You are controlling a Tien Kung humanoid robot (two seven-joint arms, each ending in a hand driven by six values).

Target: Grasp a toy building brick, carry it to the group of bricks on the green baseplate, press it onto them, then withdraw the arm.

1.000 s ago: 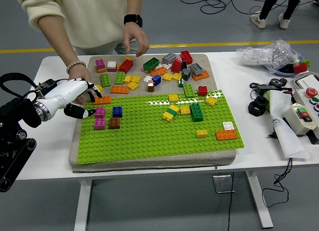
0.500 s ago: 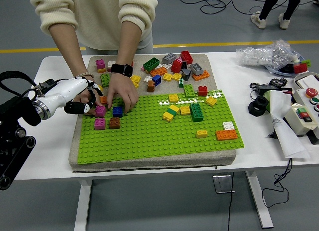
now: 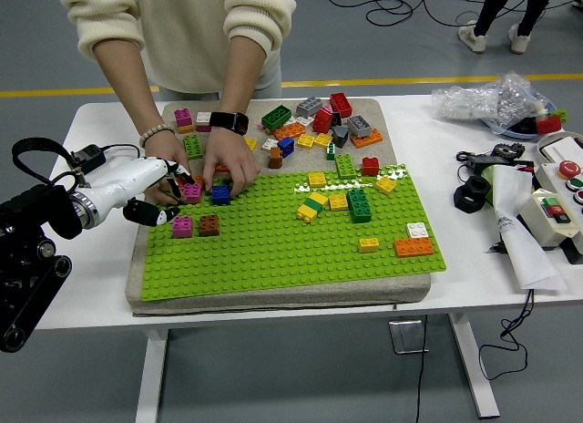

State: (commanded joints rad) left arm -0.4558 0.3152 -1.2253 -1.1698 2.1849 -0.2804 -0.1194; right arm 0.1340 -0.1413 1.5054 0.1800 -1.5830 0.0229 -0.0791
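Compared with a moment ago, the person's two hands (image 3: 214, 168) have closed in on the magenta brick (image 3: 191, 192) at the green baseplate's (image 3: 291, 250) 10 o'clock corner — the press looks shared. The left robot hand (image 3: 162, 197) reaches in level, fingers curled beside this brick; a real grip I cannot tell.

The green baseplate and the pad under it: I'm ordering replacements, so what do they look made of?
The green baseplate looks like hard moulded plastic: regular studs with a slight sheen. The beige pad under it looks like dense felt or foam, matte with soft rounded edges; which one is unclear.
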